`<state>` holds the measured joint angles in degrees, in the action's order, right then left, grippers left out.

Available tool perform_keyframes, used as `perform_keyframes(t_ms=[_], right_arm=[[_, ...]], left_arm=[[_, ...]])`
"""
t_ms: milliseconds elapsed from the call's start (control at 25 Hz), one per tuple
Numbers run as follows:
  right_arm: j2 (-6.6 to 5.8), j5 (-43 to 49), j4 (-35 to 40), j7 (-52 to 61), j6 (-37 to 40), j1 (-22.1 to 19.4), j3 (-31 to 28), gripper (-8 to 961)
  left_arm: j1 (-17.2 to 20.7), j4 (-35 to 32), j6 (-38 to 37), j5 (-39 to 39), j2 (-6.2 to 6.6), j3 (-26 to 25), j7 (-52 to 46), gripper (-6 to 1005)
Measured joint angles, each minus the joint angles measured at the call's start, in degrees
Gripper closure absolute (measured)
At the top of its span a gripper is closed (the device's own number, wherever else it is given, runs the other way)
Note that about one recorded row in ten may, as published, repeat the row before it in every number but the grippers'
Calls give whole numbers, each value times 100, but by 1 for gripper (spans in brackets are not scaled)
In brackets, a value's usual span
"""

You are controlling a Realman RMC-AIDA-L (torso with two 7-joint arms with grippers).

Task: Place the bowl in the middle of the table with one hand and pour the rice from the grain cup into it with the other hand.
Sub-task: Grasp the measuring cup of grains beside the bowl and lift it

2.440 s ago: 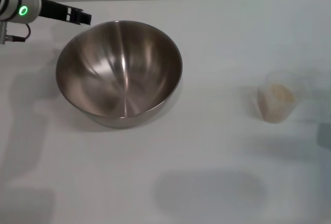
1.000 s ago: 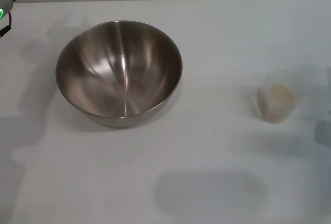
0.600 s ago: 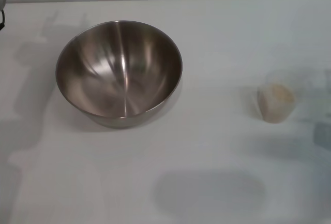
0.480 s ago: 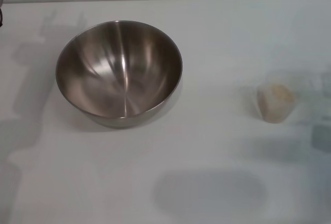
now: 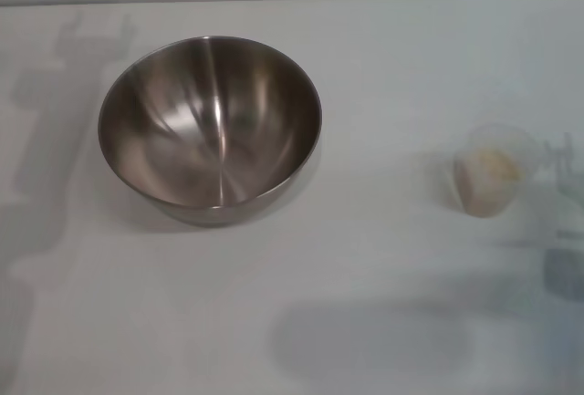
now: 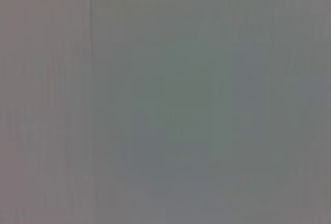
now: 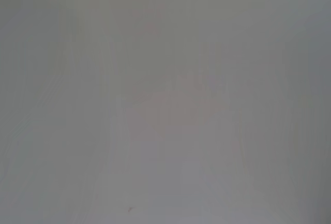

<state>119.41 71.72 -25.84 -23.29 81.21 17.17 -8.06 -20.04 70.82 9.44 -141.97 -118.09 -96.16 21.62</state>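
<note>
The bowl (image 5: 210, 119), wide brushed steel and empty, stands upright on the white table (image 5: 383, 76), left of the middle in the head view. The grain cup (image 5: 493, 169), small and frosted-clear, stands upright to the right and is partly filled with pale rice (image 5: 497, 162). Neither gripper shows in the head view. The left wrist view shows only a plain grey surface and the right wrist view only a plain pale one. No arm touches the bowl or the cup.
A long arm shadow (image 5: 46, 140) lies on the table left of the bowl. Faint grey shadows (image 5: 566, 272) lie at the right edge beside the cup. A broad soft shadow (image 5: 365, 336) lies near the front.
My left arm has drawn back from behind the bowl and out of the top left corner. The shadows at the right edge have grown toward the cup. Bowl and cup have not moved.
</note>
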Motion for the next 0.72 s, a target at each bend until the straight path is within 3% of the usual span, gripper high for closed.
perform_keyframes(t_ms=[720], right_arm=[[21,-7,-676,-228,353,-455,470,312]], left_arm=[[18,-66,10,-15,2,-142,174,234]])
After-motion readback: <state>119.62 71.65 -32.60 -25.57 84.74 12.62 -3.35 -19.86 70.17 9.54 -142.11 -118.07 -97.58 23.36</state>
